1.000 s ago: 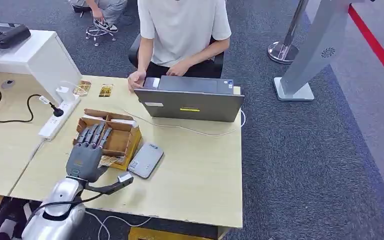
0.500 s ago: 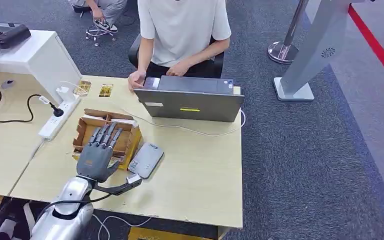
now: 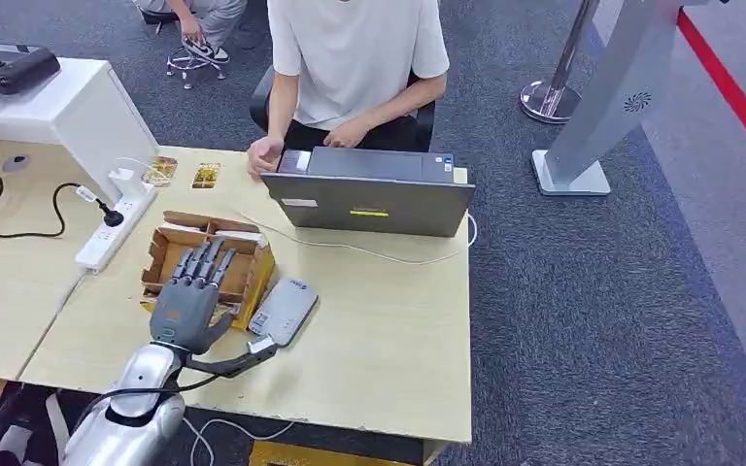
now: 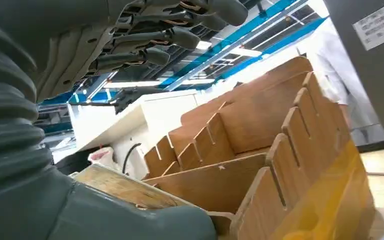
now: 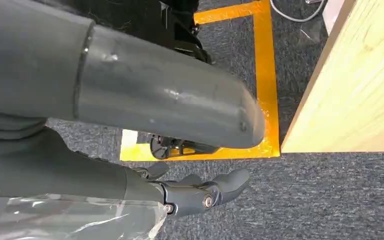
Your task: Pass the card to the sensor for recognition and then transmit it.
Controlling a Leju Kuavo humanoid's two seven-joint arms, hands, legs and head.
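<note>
My left hand (image 3: pixel 186 306) is open over the cardboard box's (image 3: pixel 253 277) near edge, sensor (image 3: pixel 284 311) just beside; right hand (image 5: pixel 200 192) hangs off-table (fingers loosely apart, holding nothing).

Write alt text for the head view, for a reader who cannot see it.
The robot's left hand hovers over a cardboard box on a wooden desk, beside a grey card reader. Across the desk, a person sits behind a laptop.
</note>
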